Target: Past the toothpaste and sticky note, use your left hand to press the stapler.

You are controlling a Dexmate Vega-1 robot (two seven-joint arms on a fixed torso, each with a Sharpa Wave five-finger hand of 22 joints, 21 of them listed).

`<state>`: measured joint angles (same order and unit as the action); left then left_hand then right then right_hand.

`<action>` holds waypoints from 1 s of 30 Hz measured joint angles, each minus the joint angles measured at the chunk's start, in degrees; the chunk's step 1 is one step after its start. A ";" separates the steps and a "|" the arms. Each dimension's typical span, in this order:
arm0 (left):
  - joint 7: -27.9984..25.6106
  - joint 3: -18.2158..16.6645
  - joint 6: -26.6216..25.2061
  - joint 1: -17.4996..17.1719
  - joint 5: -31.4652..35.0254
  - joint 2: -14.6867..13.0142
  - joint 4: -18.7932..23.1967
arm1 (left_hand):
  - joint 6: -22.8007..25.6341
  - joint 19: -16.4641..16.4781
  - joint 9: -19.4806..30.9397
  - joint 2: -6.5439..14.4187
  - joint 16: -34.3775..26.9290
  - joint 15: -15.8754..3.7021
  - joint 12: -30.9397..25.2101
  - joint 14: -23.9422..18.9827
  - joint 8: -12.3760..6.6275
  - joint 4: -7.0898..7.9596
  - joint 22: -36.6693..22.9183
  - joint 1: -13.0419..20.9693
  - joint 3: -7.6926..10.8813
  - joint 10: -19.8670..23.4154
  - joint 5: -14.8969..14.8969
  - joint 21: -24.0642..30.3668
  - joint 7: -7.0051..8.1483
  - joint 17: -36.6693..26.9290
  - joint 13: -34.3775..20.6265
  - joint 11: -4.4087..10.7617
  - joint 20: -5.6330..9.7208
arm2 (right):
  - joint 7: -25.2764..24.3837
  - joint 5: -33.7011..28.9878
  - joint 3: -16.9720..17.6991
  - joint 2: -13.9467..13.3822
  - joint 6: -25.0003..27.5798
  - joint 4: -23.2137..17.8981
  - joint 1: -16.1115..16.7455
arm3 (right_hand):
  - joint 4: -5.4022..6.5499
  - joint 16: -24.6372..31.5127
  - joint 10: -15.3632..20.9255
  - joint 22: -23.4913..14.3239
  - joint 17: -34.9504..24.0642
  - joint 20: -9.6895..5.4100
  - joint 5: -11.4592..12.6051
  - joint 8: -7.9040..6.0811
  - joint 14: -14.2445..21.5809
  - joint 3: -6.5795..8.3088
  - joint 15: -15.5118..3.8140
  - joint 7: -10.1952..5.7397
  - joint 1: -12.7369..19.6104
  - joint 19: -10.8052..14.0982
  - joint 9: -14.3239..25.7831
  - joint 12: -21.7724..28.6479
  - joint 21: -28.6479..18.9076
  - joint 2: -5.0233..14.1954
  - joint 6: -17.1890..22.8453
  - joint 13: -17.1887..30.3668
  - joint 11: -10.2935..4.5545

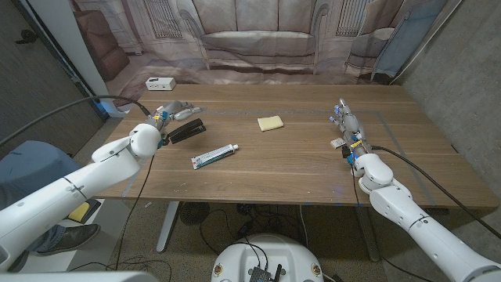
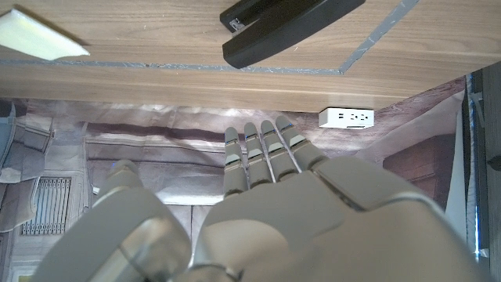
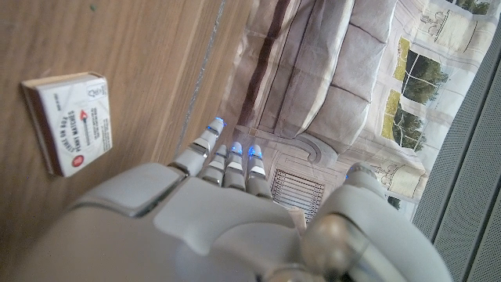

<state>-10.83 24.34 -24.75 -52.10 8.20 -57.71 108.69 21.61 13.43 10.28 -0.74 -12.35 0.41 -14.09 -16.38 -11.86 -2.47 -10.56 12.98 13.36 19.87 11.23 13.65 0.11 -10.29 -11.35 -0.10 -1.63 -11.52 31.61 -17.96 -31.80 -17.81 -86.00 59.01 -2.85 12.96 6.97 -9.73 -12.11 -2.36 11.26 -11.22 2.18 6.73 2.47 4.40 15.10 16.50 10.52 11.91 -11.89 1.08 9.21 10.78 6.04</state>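
Clearly, the left robot hand [image 1: 166, 117], released with fingers extended, hovered at frame left beside the black stapler [image 1: 186, 131]; pressing squarely down on its top would work best.

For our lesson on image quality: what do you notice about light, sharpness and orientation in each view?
Head view: even light, sharp, with soft shadows under the stapler and toothpaste. Left wrist view: upside down, the left hand close and slightly soft. Right wrist view: tilted, the matchbox print readable, blue lights glowing on the right hand.
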 measured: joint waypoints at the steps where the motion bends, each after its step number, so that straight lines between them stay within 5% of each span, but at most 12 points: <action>1: 0.10 0.12 -0.30 0.10 0.16 -0.04 0.03 | 0.00 0.00 0.00 0.00 0.00 0.00 0.00 0.00 0.17 0.00 0.00 0.00 0.00 0.00 0.00 0.00 0.00 0.00 0.00 0.00 0.00 | 0.00 0.00 0.01 0.00 -0.02 0.00 0.07 | 0.00 0.00 0.00 0.00 0.00 0.00 0.00 0.00 0.09 0.00 0.09 0.00 0.00 0.00 0.00 0.00 0.00 0.00 0.00 0.00 0.00; 20: 2.89 3.54 -3.53 2.93 2.30 -0.36 -0.37 | 1.02 0.10 -0.01 0.00 0.38 -0.22 0.00 -0.22 0.22 -0.25 0.01 0.00 0.26 0.94 0.01 0.00 -0.41 0.01 0.01 0.50 0.10 | -0.93 -0.31 -0.09 0.17 0.25 -0.28 0.46 | 0.01 0.00 -0.01 0.00 0.00 0.01 0.00 0.00 0.08 0.00 0.09 0.00 0.00 0.62 0.00 0.00 0.00 0.00 0.00 0.00 0.00; 30: 4.65 5.00 -3.87 4.28 2.75 -0.08 -1.55 | 1.43 1.74 -0.01 0.00 0.38 -0.82 0.00 -1.44 0.23 -0.49 0.01 0.00 0.02 2.16 0.01 0.00 -0.83 0.01 0.01 0.93 1.74 | -1.29 -0.47 -0.29 0.34 0.80 -0.56 0.43 | 0.01 0.00 -0.01 0.00 0.00 0.01 0.00 0.00 0.07 0.01 0.09 0.00 0.00 0.61 0.00 0.00 0.00 0.00 -0.01 0.00 0.00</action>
<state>-6.18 29.34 -28.62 -47.82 10.95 -57.79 107.15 23.04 15.17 10.27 -0.74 -11.97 -0.41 -14.09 -17.83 -11.63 -2.95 -10.54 12.98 13.38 22.03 11.24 13.65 -0.72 -10.28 -11.34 0.83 0.11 -12.82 31.14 -18.25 -31.46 -17.00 -86.56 59.44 -2.84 12.96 6.96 -9.72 -12.11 -2.34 11.26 -11.22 2.25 6.73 2.56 4.40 15.10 17.11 10.52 11.91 -11.89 1.08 9.21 10.78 6.04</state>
